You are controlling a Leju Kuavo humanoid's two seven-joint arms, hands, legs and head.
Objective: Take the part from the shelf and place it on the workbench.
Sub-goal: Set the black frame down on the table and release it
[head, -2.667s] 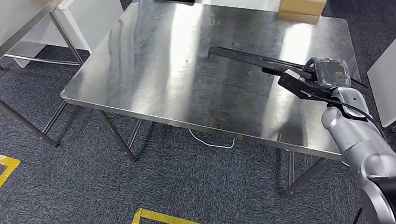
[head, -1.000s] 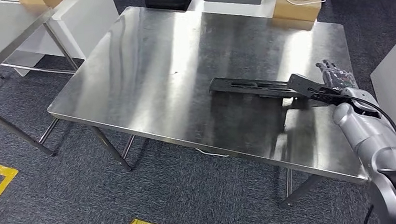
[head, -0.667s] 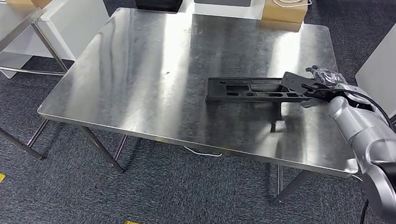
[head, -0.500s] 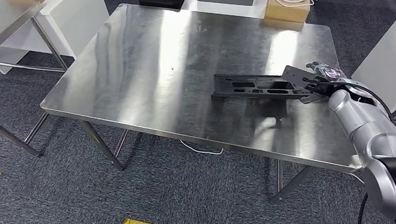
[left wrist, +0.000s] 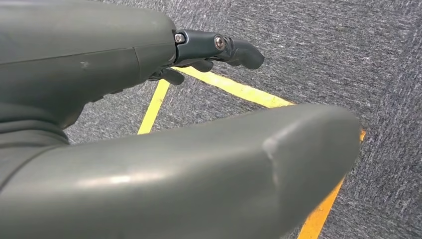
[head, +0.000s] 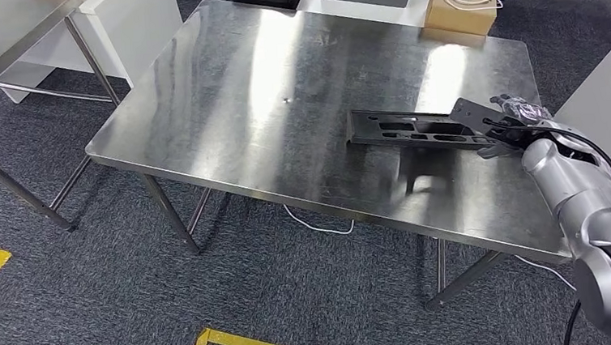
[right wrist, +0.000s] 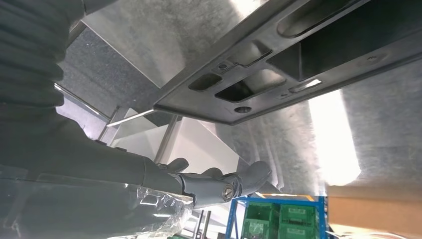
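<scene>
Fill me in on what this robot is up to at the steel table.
The robot's right hand holds one end of a long black part over the steel workbench, near its right edge. The part lies low and about level, its shadow right beneath it, but whether it already rests on the surface cannot be told. The left hand hangs by the floor, holding nothing. A cardboard box with a coiled cable stands beyond the far corner.

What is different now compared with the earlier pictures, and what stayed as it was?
The right hand lowered the black part from above the workbench down onto it, now lying flat. The camera shifted too. The hand remains at the part's end; the cardboard box kept its place.
</scene>
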